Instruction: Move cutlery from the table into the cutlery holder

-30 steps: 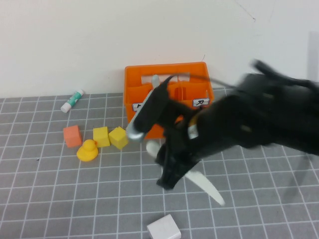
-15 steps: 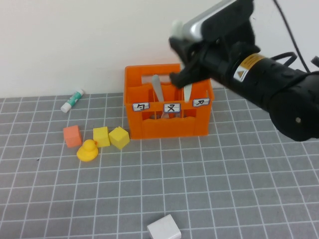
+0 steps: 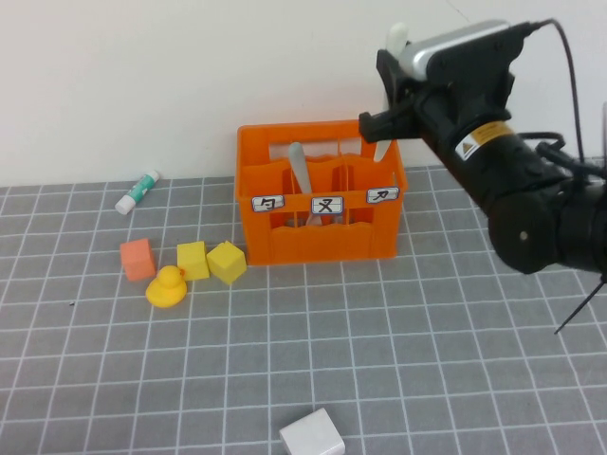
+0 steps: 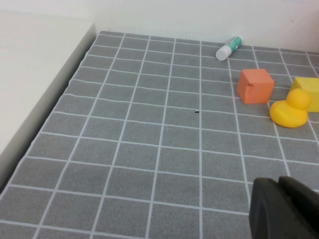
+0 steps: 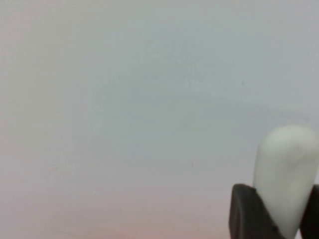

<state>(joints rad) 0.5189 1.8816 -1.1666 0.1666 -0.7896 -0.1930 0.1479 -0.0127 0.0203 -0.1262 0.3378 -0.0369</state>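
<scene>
The orange cutlery holder (image 3: 322, 242) stands at the back of the grey tiled table (image 3: 427, 360). A grey fork (image 3: 299, 169) stands upright in its left-middle compartment. My right gripper (image 3: 387, 112) is above the holder's right rear corner, shut on the cream-white knife (image 3: 396, 40). The knife is held nearly upright, its lower tip at the holder's right compartment. In the right wrist view the knife (image 5: 285, 169) sticks out between the fingers (image 5: 247, 211) of the right gripper (image 5: 279, 219), against the pale wall. My left gripper (image 4: 284, 211) is shut and empty, well above bare table at the left.
A white-and-green tube (image 3: 138, 191) lies at the back left. An orange cube (image 3: 137, 259), a yellow duck (image 3: 167, 286) and two yellow cubes (image 3: 193, 260) sit left of the holder. A white block (image 3: 311, 436) lies at the front edge.
One second ago the knife was already held in my right gripper, low in front of the holder. The right gripper has lifted it over the holder, then shifted right.
</scene>
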